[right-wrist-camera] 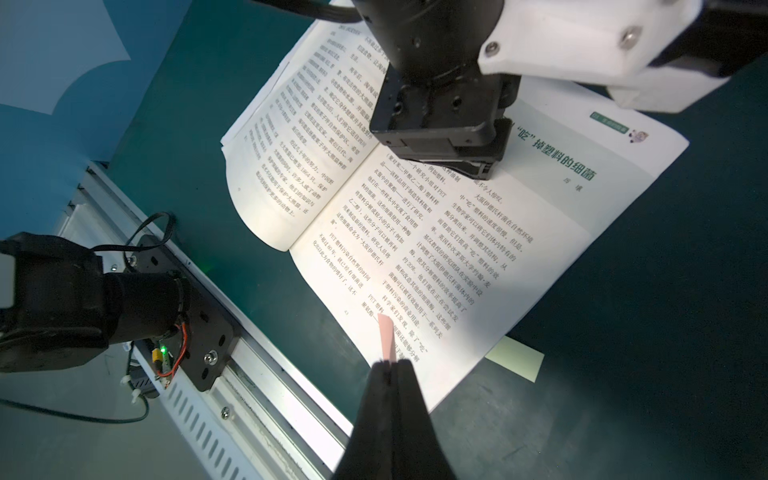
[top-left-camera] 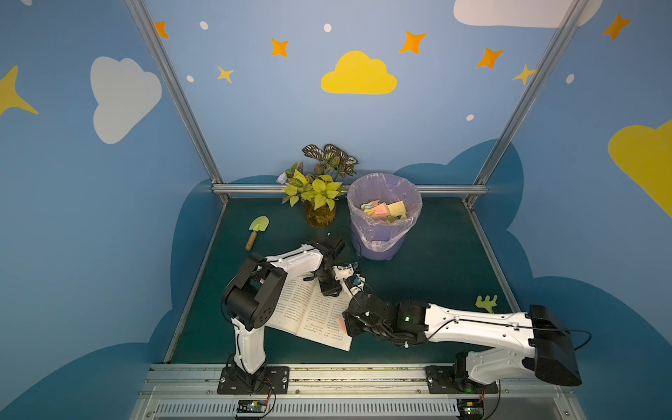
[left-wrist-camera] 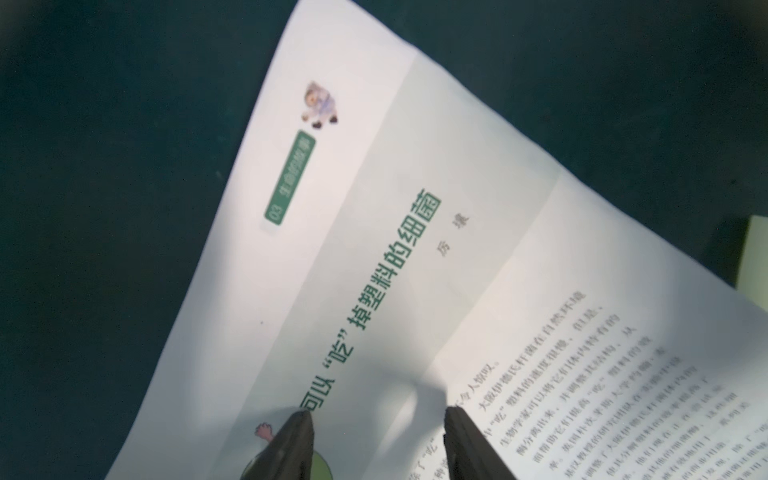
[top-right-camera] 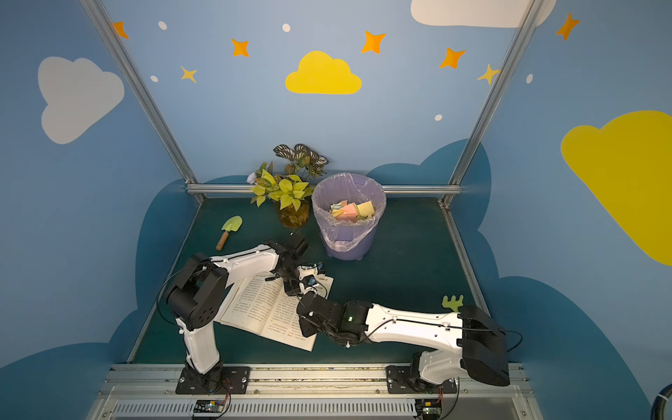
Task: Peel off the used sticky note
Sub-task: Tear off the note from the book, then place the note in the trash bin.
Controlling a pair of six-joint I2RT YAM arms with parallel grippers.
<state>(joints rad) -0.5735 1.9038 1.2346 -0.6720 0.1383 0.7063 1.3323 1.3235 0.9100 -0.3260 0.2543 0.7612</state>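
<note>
Dark green worktop point(top-left-camera: 436, 283), cloud-painted blue walls point(top-left-camera: 254, 127): right hand point(right-wrist-camera: 390, 368) clamped on a pink sticky note point(right-wrist-camera: 386, 336), left hand point(left-wrist-camera: 379, 413) spread apart over the open book point(right-wrist-camera: 457, 249).

The green table point(top-left-camera: 436, 272) holds an open book point(top-left-camera: 312, 320), trowel point(top-left-camera: 257, 229), potted plant point(top-left-camera: 320, 203), lilac bin point(top-left-camera: 382, 232) and rake point(top-left-camera: 486, 302).

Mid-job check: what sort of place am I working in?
Probably a staged robot test booth, not a real room: painted cloud walls, bare metal frame posts, and an open book and lined bin as props.
</note>
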